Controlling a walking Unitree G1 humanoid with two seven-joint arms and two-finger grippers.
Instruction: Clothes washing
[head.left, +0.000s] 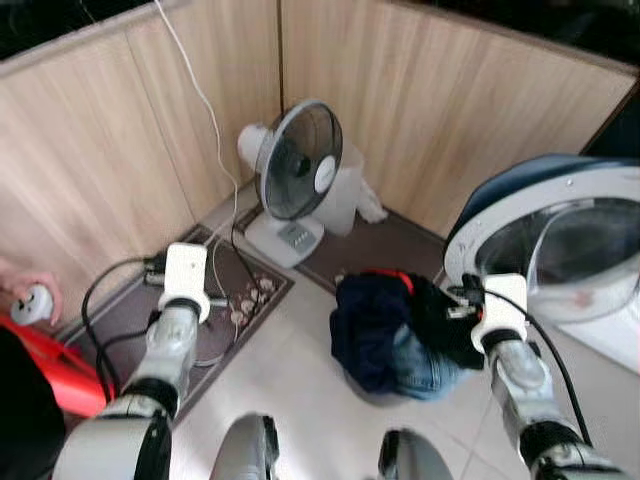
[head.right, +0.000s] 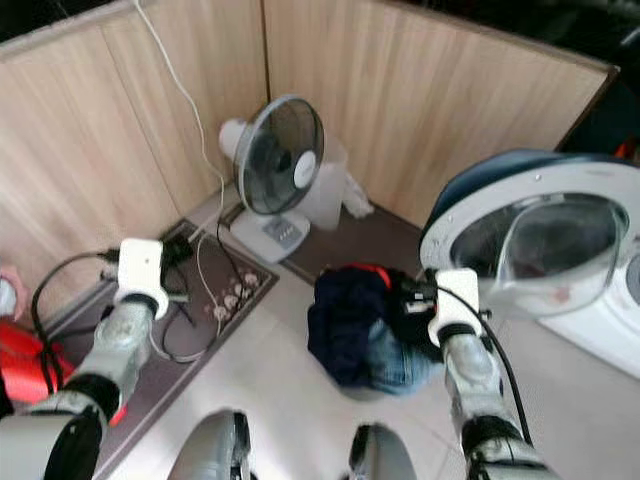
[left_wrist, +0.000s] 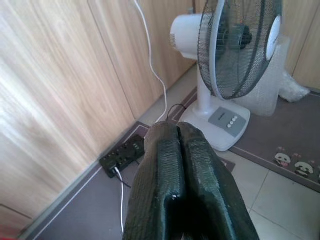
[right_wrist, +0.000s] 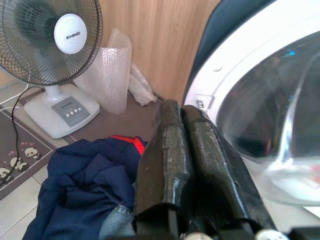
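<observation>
Black-fingered right gripper (right_wrist: 182, 112), clenched empty, is hovering centre-right over the dark blue clothes heap (head.left: 385, 330); left gripper (left_wrist: 177, 132), likewise clenched, lower left.

Head eyes look down; wrists share fan (left_wrist: 240, 45).

A home laundry corner — washing machine (head.left: 560, 240), clothes heap (head.left: 395, 335), fan (head.left: 297, 165) on tiled floor (head.left: 290, 370).

Your left arm (head.left: 165, 350) reaches forward, left gripper (left_wrist: 179, 131) jaws pressed together, holding nothing. Your right arm (head.left: 520, 385) reaches forward too, right gripper (right_wrist: 182, 115) jaws closed flat against each other. Both wrists level, fingers pointing ahead.
</observation>
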